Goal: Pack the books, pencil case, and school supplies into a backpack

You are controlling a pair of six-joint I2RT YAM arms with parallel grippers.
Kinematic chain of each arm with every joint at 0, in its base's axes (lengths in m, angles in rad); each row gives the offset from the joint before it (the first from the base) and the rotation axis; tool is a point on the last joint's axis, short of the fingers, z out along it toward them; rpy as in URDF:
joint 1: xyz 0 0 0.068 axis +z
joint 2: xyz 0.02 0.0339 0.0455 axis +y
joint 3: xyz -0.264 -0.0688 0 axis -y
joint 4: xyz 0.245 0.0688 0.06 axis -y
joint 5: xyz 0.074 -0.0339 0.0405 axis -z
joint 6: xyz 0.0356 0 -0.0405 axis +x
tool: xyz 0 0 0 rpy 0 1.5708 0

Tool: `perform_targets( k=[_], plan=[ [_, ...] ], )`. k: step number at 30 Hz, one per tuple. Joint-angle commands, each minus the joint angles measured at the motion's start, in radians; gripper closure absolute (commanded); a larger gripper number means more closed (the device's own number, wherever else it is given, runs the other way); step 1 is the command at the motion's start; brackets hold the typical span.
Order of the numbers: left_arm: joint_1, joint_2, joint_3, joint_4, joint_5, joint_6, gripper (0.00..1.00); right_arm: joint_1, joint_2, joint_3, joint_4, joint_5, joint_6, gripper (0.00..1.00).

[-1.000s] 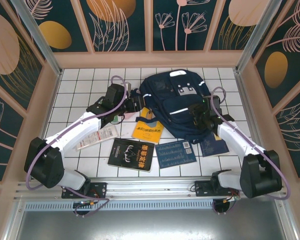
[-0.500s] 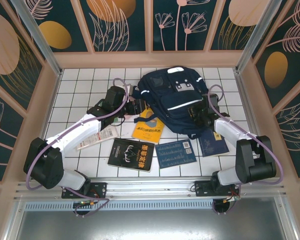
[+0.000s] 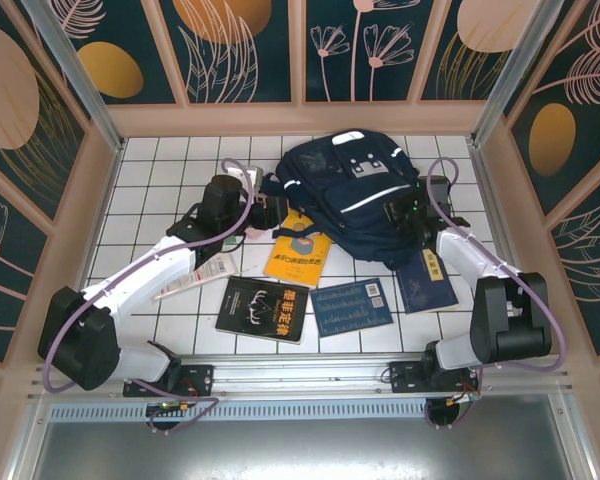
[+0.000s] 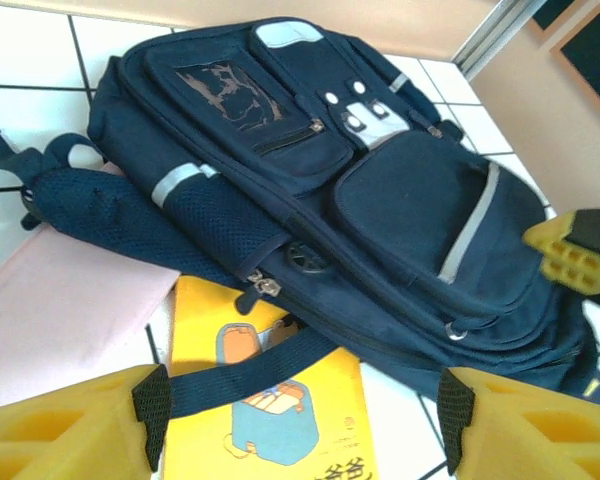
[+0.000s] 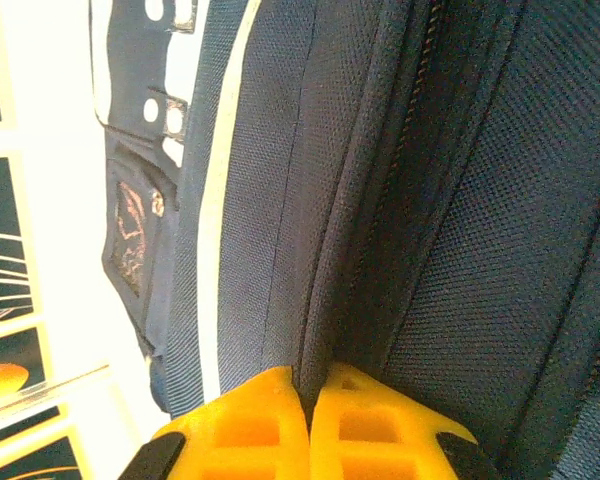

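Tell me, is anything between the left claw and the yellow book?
Yes. A dark strap lies across the yellow book, right before the open left claw, and the backpack covers its far edge.

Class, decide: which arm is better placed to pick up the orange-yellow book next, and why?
Left, probably. The left tool hangs open just over the orange-yellow book, while the right tool is pinched shut on the backpack fabric.

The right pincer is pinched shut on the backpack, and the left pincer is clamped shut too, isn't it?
Not quite. The right pincer is shut on the backpack, but the left pincer stands open, its fingers wide apart over the yellow book, as the left wrist view shows.
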Motion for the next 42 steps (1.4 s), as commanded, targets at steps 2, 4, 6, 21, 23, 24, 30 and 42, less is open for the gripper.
perform_targets(
  k=[2,4,6,21,23,24,30,42],
  plan=[
    [-0.001,0.066,-0.013,0.074,0.002,0.106,0.28,-0.035,-0.090,0.090,-0.008,-0.059,-0.027,1.00],
    [-0.001,0.118,-0.019,0.130,0.100,0.113,0.34,-0.045,-0.098,0.117,-0.040,-0.073,-0.017,1.00],
    [-0.001,0.165,-0.036,0.219,0.175,0.085,0.37,-0.052,-0.100,0.138,-0.053,-0.096,-0.012,1.00],
    [0.043,0.478,-0.075,0.753,0.553,-0.248,0.36,-0.098,-0.099,0.221,-0.100,-0.216,0.050,1.00],
    [0.050,0.506,-0.088,0.825,0.555,-0.294,0.34,-0.098,-0.100,0.229,-0.096,-0.232,0.063,1.00],
    [0.055,0.520,-0.093,0.857,0.555,-0.317,0.33,-0.098,-0.100,0.238,-0.097,-0.236,0.067,1.00],
    [0.076,0.572,-0.094,0.905,0.537,-0.357,0.32,-0.098,-0.095,0.283,-0.118,-0.238,0.083,1.00],
    [0.078,0.691,-0.003,0.922,0.561,-0.365,0.23,-0.097,-0.092,0.310,-0.112,-0.255,0.120,1.00]
  ],
)
